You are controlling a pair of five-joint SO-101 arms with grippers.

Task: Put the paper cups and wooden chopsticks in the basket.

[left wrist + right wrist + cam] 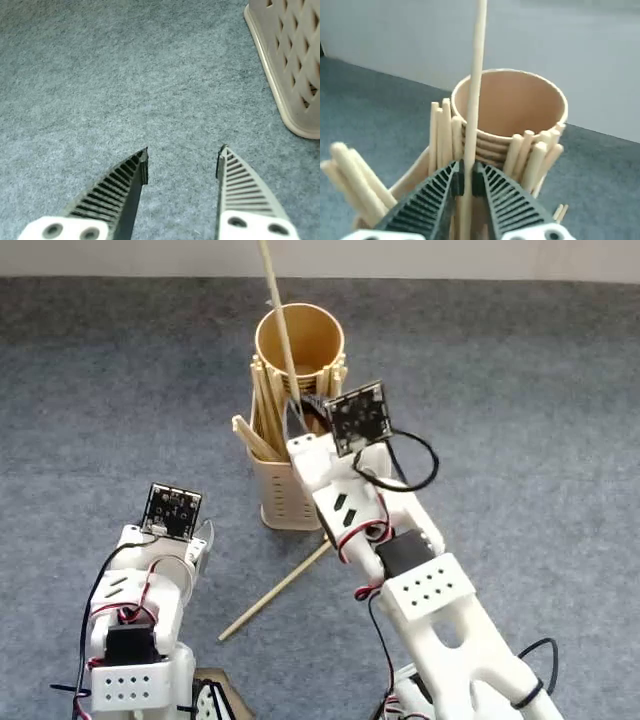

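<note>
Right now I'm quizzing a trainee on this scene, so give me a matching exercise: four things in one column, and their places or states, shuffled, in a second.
Things
1. left gripper
2. right gripper
3. paper cups
4. loose chopstick

Places or states
A. stacked upright in the basket
B. lying on the carpet beside the basket
C. open over bare carpet
D. shut on an upright chopstick

Pairs: 1-C, 2-D, 3-A, 4-B.
</note>
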